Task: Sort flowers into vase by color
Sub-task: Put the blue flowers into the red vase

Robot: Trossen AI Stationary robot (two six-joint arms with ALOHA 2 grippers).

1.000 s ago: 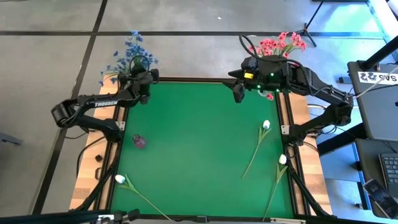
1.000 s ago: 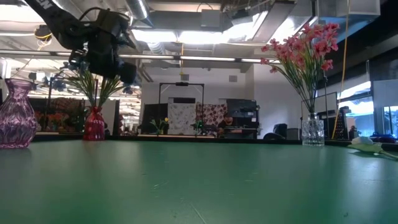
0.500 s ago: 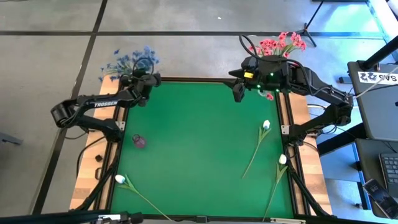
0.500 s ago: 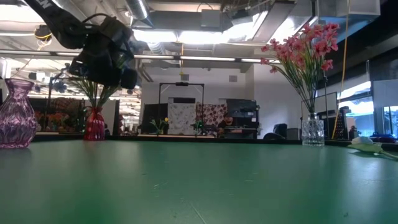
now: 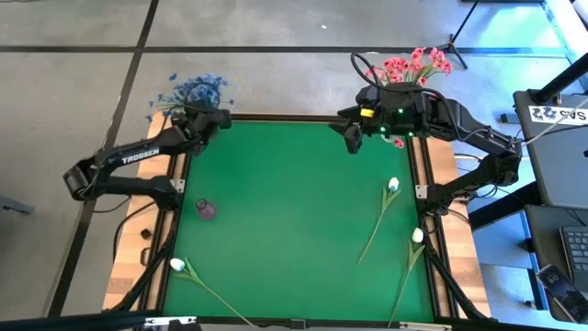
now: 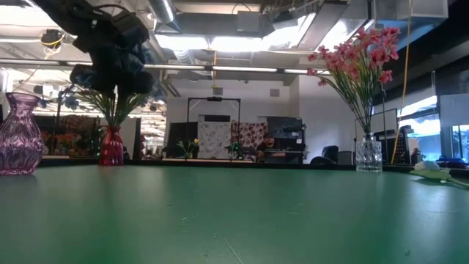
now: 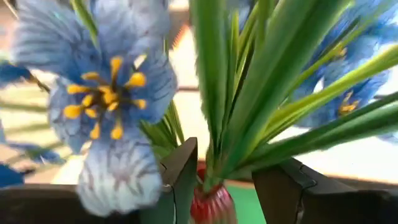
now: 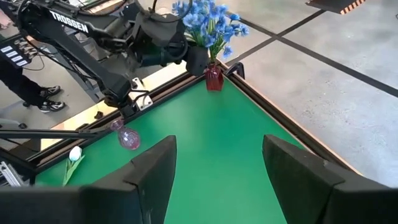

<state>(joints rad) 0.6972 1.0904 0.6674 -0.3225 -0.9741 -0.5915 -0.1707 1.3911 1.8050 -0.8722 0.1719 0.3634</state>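
Blue flowers (image 5: 193, 87) stand in a small red vase (image 8: 213, 78) at the table's far left corner. My left gripper (image 7: 233, 165) is open, tilted downward, with the green stems (image 7: 230, 112) between its fingers just above the vase's neck (image 7: 211, 205). Pink flowers (image 5: 415, 66) stand in a clear vase (image 6: 368, 155) at the far right corner. My right gripper (image 5: 352, 138) hangs open, high above the far right of the table, holding nothing. Three white flowers (image 5: 393, 184) (image 5: 417, 235) (image 5: 177, 265) lie flat on the green mat. My left gripper's open fingers (image 7: 180, 180) stand on either side of the blue flowers' stems, above the red vase's neck, coming at a slant from the table's side. Whether a finger touches a leaf or stem I cannot tell.
A purple glass vase (image 5: 205, 209) stands upright near the table's left edge. The green mat (image 5: 294, 221) is bare between the flowers. A wooden frame (image 5: 129, 267) borders the table. Beyond the right edge stands a desk with a laptop (image 5: 560, 138).
My left gripper has turned and come slightly lower by the blue flowers. The blue bunch has swayed and now reaches less far out past the table's far left corner.
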